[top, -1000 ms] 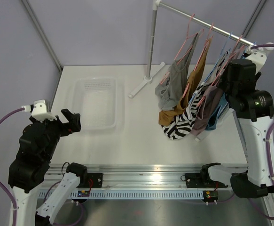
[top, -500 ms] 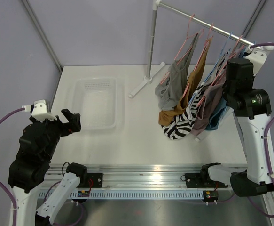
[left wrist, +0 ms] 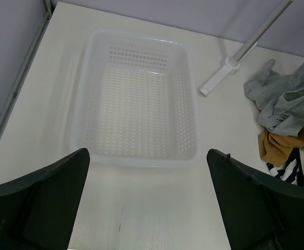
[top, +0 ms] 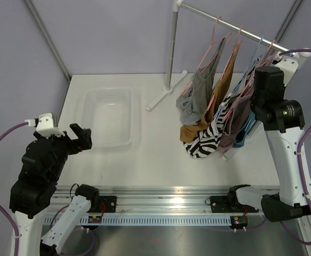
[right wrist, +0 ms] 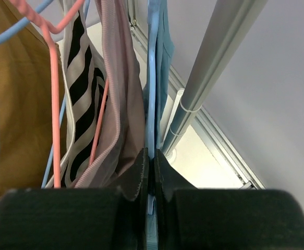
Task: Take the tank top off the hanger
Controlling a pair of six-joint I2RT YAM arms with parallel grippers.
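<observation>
Several tank tops hang on hangers from the rail [top: 235, 26] at the back right. The rightmost one is a blue tank top [top: 244, 134] [right wrist: 163, 47] on a light blue hanger [right wrist: 152, 78]. My right gripper [right wrist: 152, 156] [top: 251, 106] is up among the garments, shut on that hanger's arm, with the blue fabric right beside its fingers. A mauve tank top [right wrist: 121, 104] presses against its left finger. My left gripper [left wrist: 146, 203] [top: 80, 136] hovers open and empty over the table, near the white basket [left wrist: 136, 156].
Striped [top: 206, 141], brown [top: 190, 130] and grey [top: 192, 101] tops hang lower on the rail, touching the table. The rack's upright [top: 172, 48] and foot stand to the right of the basket [top: 129, 114]. A rack pole [right wrist: 209, 67] runs close to the right of my right gripper.
My right gripper has closed from open onto the light blue hanger, and its arm has shifted slightly to the left. The left arm has not moved.
</observation>
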